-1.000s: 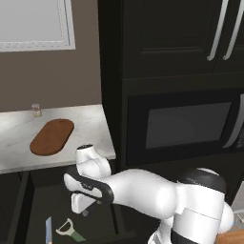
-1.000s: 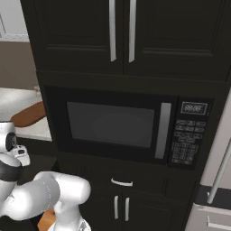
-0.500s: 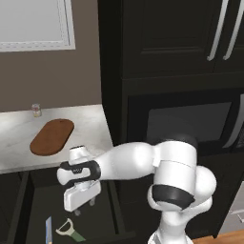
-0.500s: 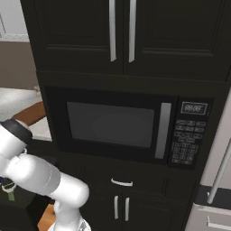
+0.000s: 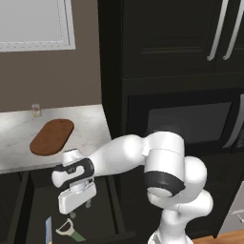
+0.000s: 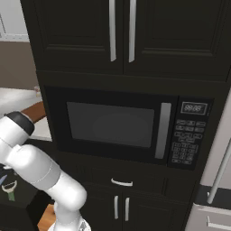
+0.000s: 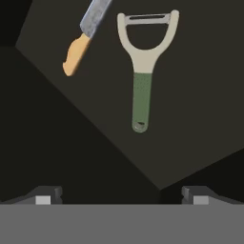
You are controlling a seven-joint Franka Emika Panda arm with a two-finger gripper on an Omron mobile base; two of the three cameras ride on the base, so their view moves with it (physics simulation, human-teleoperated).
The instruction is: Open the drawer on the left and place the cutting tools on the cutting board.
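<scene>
Two tools lie in the open drawer [image 5: 28,200]: the peeler [image 7: 141,62] and the knife [image 7: 86,35], side by side on the dark floor, neither yet on the board [image 5: 52,136]. You have the gripper [image 5: 76,204] hanging over the drawer with its jaws spread as wide as they go and nothing between them; in the hand view the two tips sit at the bottom corners, well apart. The relation that matters: in that view the peeler lies straight ahead of the gripper, a little right of its midline, long axis running along the line of sight, pale Y-head far, green handle near. The jaws therefore open across the handle, which looks right for a pinch on the green part without turning the wrist. The knife lies just left of the peeler, tilted, pale-orange handle end nearer; it appears blue in the left base view, so treat the colour as uncertain. In the left base view both tools lie below and in front of the gripper, at the near end of the drawer. Judgement: the peeler is the closer, better-aligned pick; descend onto its handle first. The board sits on the counter [image 5: 86,124], behind the drawer, beside a small jar [image 5: 35,110].
</scene>
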